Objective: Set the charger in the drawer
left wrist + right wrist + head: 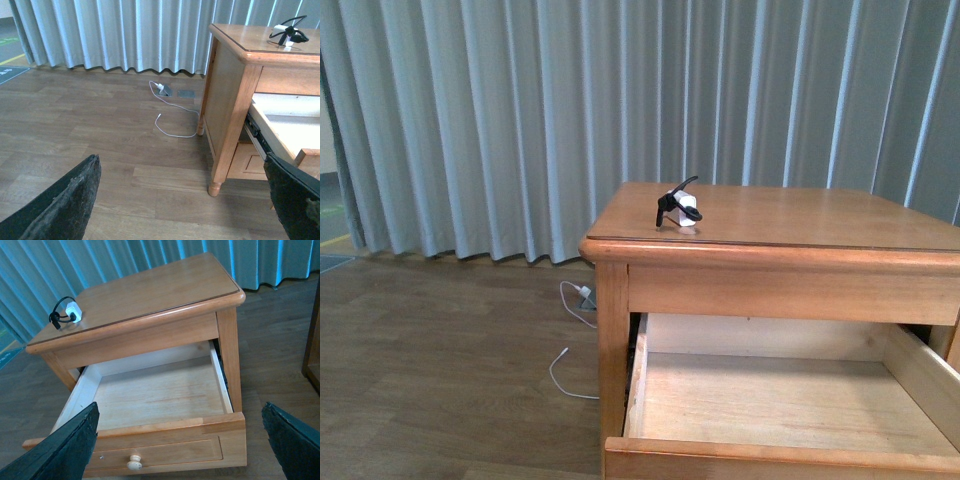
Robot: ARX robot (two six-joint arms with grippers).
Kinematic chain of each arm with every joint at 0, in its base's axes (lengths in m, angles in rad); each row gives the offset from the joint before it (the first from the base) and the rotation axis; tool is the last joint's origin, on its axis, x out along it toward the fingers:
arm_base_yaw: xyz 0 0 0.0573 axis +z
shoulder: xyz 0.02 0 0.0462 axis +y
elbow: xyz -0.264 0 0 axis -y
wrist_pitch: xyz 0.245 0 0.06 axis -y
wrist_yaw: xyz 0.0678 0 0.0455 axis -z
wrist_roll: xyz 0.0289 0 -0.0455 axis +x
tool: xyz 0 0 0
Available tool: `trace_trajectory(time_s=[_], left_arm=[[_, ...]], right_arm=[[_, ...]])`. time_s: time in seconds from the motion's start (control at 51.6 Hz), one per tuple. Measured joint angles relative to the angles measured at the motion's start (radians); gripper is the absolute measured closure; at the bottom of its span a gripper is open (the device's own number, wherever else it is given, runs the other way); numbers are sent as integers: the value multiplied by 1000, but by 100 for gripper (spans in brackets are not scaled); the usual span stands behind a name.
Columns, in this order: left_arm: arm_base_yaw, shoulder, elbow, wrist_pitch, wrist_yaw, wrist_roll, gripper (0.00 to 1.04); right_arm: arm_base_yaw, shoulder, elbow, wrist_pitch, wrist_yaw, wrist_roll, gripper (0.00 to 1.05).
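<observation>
The charger (pixel 680 207), a small white cube with a black cable looped round it, sits near the left front corner of the nightstand top (pixel 790 215). It also shows in the wrist views as the charger (pixel 287 36) and the charger (pixel 70 311). Below it the drawer (pixel 770 455) is pulled out, its pale wood interior bare. My right gripper (pixel 180 407) hangs open above the drawer front (pixel 165 452) and its knob (pixel 134 462). Low over the floor, left of the nightstand, my left gripper (pixel 181 160) is open and holds nothing. Neither arm shows in the front view.
A thin white cable (pixel 172 125) lies on the wooden floor beside the nightstand, running to a plug (pixel 161 88) by the grey curtain (pixel 500 110). A dark furniture edge (pixel 312 340) stands to one side of the nightstand.
</observation>
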Motion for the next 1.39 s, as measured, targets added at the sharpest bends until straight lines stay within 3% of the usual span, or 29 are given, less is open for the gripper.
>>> trace_trajectory(time_s=[0.929,0.968,1.026,1.065,1.278,1.394], left_arm=[[0,0,0,0,0,0,6],[-19,17,11,-36,-64,10,6],[-87,154,48,-89,-240,21,6],[-104,222,53,-55,-257,31,6],[-194,652,217,218,-204,64,6],[-222,853,340,293,-160,78,6]], right_arm=[[0,0,0,0,0,0,8],[0,0,0,0,0,0,8],[0,0,0,0,0,0,8],[0,0,0,0,0,0,8],[0,0,0,0,0,0,8],[0,0,0,0,0,0,8]])
